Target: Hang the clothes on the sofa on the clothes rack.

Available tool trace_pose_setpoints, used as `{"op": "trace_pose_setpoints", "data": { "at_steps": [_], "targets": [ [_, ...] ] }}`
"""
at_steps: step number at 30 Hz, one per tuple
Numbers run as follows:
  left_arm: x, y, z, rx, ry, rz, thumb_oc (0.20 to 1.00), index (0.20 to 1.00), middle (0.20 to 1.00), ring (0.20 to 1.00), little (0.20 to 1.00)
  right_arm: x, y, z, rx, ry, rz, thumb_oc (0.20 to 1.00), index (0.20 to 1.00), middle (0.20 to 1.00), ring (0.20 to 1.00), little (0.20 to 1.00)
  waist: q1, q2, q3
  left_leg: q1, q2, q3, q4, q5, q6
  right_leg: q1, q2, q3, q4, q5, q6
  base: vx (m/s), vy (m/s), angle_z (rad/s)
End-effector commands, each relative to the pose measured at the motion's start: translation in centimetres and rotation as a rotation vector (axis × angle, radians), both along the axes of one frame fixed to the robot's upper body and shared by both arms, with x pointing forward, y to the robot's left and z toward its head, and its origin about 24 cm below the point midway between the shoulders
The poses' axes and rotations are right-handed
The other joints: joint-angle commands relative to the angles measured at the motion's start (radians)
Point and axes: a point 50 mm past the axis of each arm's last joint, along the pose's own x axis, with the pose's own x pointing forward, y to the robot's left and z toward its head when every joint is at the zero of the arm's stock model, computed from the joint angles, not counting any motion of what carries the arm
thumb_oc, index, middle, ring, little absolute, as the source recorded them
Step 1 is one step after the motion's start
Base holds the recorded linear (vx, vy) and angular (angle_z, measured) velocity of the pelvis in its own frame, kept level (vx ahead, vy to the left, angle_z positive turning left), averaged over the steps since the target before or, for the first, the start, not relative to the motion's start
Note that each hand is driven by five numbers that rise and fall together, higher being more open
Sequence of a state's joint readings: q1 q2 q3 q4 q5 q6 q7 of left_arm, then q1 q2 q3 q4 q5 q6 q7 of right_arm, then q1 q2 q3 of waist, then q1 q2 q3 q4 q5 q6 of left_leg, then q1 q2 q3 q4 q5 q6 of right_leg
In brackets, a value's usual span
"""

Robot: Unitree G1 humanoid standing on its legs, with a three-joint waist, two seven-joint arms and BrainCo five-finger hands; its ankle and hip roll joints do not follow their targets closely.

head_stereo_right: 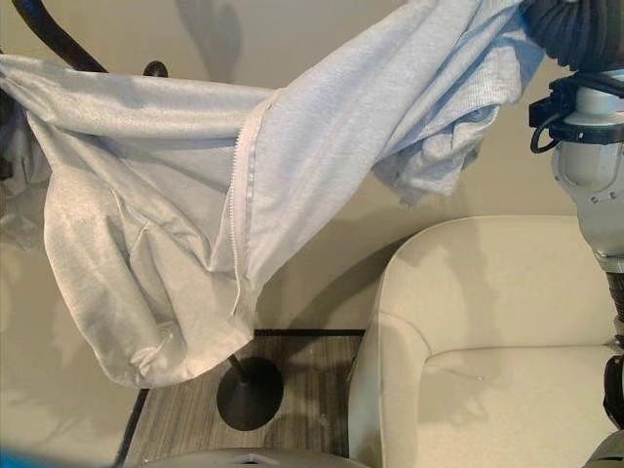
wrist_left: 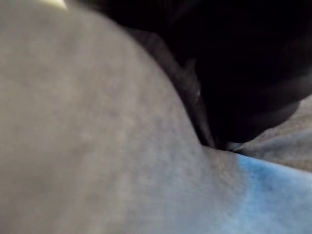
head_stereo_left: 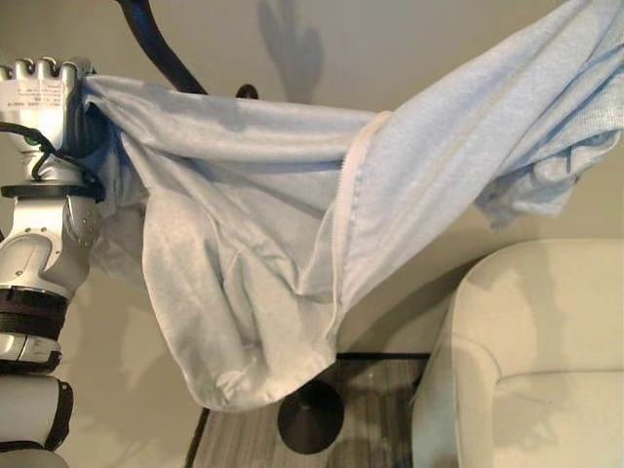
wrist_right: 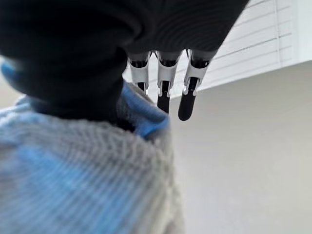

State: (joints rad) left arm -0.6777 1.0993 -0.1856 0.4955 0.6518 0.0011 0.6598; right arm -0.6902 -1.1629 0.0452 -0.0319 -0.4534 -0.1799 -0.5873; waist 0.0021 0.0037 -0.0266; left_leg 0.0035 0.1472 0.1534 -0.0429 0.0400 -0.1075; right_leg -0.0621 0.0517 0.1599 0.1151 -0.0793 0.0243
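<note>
A light grey zip hoodie (head_stereo_left: 253,253) hangs stretched in the air between my two hands, zipper (head_stereo_right: 237,214) down its middle and one sleeve end sagging low. My left hand (head_stereo_left: 44,86) is raised at the upper left, fingers curled round one edge of the cloth; its wrist view has the cloth (wrist_left: 97,136) pressed close. My right hand (head_stereo_right: 575,29) holds the other end high at the upper right. There the cloth (wrist_right: 83,170) bunches against the thumb side, while three fingers (wrist_right: 164,92) stand free of it. The black rack's curved arm (head_stereo_left: 156,44) rises behind the hoodie.
The rack's round black base (head_stereo_right: 250,393) and thin pole stand on a patch of striped floor under the hoodie. A cream sofa (head_stereo_right: 487,331) takes up the lower right. A plain beige wall lies behind everything.
</note>
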Motion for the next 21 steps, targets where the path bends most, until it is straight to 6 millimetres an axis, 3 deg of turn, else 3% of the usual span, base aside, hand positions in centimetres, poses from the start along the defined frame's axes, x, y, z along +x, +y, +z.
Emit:
{"op": "trace_pose_setpoints", "data": {
  "at_steps": [1,2,3,6,9,16,19,21],
  "targets": [
    [-1.4,2.0,-0.1,-0.016,-0.032,0.091,0.200,0.200,0.200,0.200,0.200,-0.1,-0.9,-1.6,0.030,0.086,0.003,0.200,0.200,0.200,0.200,0.200,0.019,-0.056,-0.069,-0.110,0.033,0.009,-0.044,0.103,-0.059,0.188,-0.057,-0.045,-0.164,-0.032,0.075,0.03,0.018,-0.03],
    [-1.5,2.0,-0.2,-0.016,-0.030,0.092,0.200,0.200,0.200,0.200,0.200,-0.2,-0.9,-1.7,0.029,0.090,0.004,0.200,0.200,0.200,0.200,0.200,0.019,-0.056,-0.072,-0.109,0.032,0.010,-0.044,0.103,-0.059,0.188,-0.057,-0.044,-0.164,-0.032,0.075,0.03,0.017,0.01],
    [-1.8,2.7,-3.4,-0.067,0.048,0.110,0.200,0.200,0.200,0.200,0.200,0.0,-0.5,-3.7,0.026,0.175,0.034,0.200,0.200,0.200,0.200,0.200,0.024,-0.064,-0.063,-0.112,0.035,0.012,-0.044,0.105,-0.058,0.187,-0.057,-0.044,-0.166,-0.032,0.073,0.00,0.000,0.00],
    [-2.1,2.4,-5.1,-0.089,0.085,0.101,0.200,0.200,0.200,0.200,0.200,0.0,-0.6,-4.7,0.030,0.223,0.038,0.200,0.200,0.200,0.200,0.200,0.024,-0.070,-0.060,-0.114,0.036,0.012,-0.044,0.105,-0.058,0.187,-0.056,-0.043,-0.168,-0.031,0.071,0.00,0.000,0.00],
    [-3.1,1.8,-9.0,-0.135,0.182,0.082,0.200,0.200,0.200,0.200,0.200,-0.4,-1.1,-6.4,0.043,0.297,0.034,0.200,0.200,0.200,0.200,0.200,0.030,-0.081,-0.054,-0.120,0.039,0.009,-0.044,0.108,-0.058,0.185,-0.052,-0.043,-0.170,-0.031,0.065,0.00,-0.003,0.01],
    [-4.5,-2.4,-16.7,-0.294,0.384,-0.054,0.200,0.200,0.200,0.200,0.200,-0.1,-1.0,-10.1,0.152,0.444,0.100,0.200,0.200,0.200,0.200,0.200,0.042,-0.115,-0.032,-0.136,0.050,0.001,-0.044,0.115,-0.058,0.176,-0.039,-0.041,-0.174,-0.022,0.051,0.00,0.000,0.00],
    [-4.5,-4.0,-18.6,-0.360,0.439,-0.105,0.200,0.200,0.200,0.200,0.200,0.2,-0.6,-11.7,0.202,0.497,0.130,0.200,0.200,0.200,0.200,0.200,0.042,-0.119,-0.028,-0.138,0.052,-0.001,-0.044,0.118,-0.057,0.173,-0.034,-0.040,-0.174,-0.021,0.047,-0.01,-0.007,0.03],
    [-4.6,-6.5,-21.1,-0.442,0.520,-0.192,0.200,0.200,0.200,0.200,0.200,0.6,0.2,-15.2,0.312,0.601,0.184,0.200,0.200,0.200,0.200,0.200,0.041,-0.119,-0.018,-0.140,0.056,-0.003,-0.044,0.123,-0.055,0.168,-0.028,-0.038,-0.169,-0.019,0.042,-0.04,-0.009,0.03]
  ]
}}
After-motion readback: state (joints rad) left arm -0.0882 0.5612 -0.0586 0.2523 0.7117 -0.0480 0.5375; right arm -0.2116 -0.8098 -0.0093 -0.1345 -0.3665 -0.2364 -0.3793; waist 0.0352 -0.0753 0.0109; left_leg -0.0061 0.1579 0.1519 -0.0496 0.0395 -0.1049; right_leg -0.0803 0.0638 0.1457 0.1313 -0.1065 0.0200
